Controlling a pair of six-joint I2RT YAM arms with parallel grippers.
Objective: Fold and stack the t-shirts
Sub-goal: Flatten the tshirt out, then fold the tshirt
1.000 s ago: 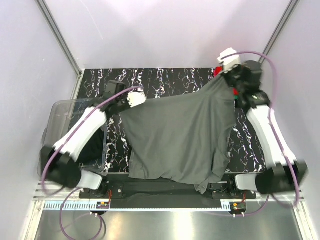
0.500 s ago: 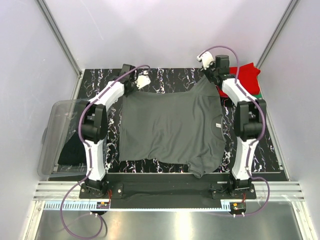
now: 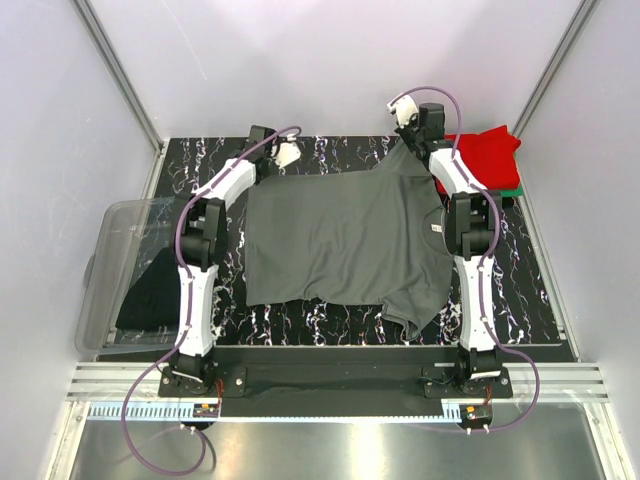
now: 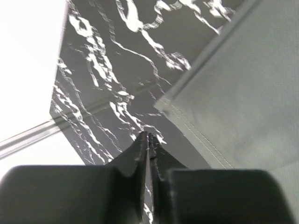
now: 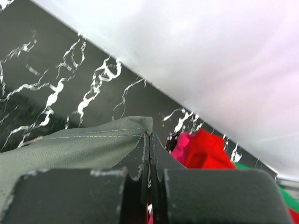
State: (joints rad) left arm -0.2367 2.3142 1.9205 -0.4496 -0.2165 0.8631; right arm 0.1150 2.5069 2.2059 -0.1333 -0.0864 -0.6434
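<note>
Having been pulled flat across the table (image 3: 330, 150), the dark grey t-shirt (image 3: 345, 240) is released by the left gripper (image 4: 148, 136), fully shut and empty, yet pinched at its far corner by the right gripper (image 5: 148, 135), so folding can be started.

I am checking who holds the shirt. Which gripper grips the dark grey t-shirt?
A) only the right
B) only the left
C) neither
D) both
A: the right gripper pinches a hem corner of the dark grey t-shirt, while the left gripper has nothing between its tips and the shirt's corner lies apart from it.
</note>
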